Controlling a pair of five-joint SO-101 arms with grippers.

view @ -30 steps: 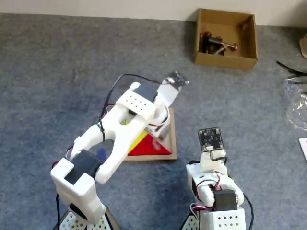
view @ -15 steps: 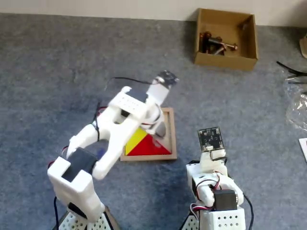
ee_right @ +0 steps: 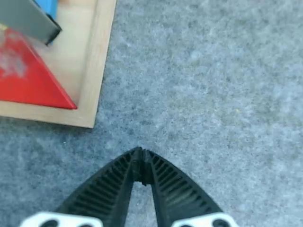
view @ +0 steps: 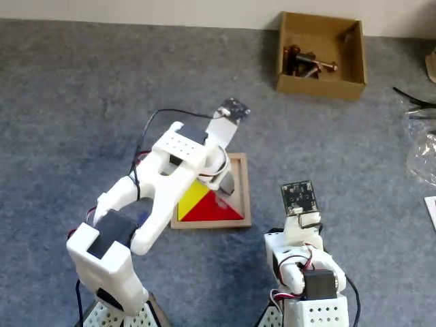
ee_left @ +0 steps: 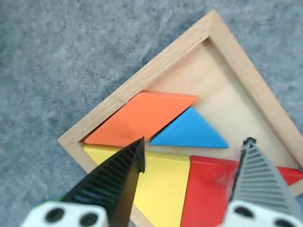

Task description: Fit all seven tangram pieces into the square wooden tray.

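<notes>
A: Where is the wooden tray [view: 246, 197] lying?

B: It lies flat on the grey carpet [view: 82, 88], just in front of the two arm bases. In the high view, part of it is covered by the left arm [view: 184, 146].

A: What is inside it?

B: I can see four pieces. An orange parallelogram [ee_left: 139, 118] lies along one rim, close to a corner. A blue triangle [ee_left: 189, 132] touches its slanted side. A red triangle [ee_left: 208, 189] lies with its long side on the rim nearest the bases, and a yellow piece [ee_left: 163, 182] touches it along one edge. Beside the blue triangle the floor of the tray is bare wood.

A: And around the tray?

B: The carpet covers nearly all the surface. At the far edge there is a pale strip [view: 136, 10]. Near it stands an open cardboard box [view: 317, 87] with small brownish things inside; what they are I cannot tell. At the right edge lies a clear plastic bag [view: 422, 160].

A: How do the arms stand?

B: The left arm stretches from its base forward over the tray. The left gripper [ee_left: 194, 144] hangs above the pieces, its two fingers spread wide with nothing between them. The right arm [view: 306, 272] is folded close to its base, beside the tray. The right gripper [ee_right: 141, 158] points down at the carpet near the tray's corner, its fingers pressed together on nothing.
</notes>
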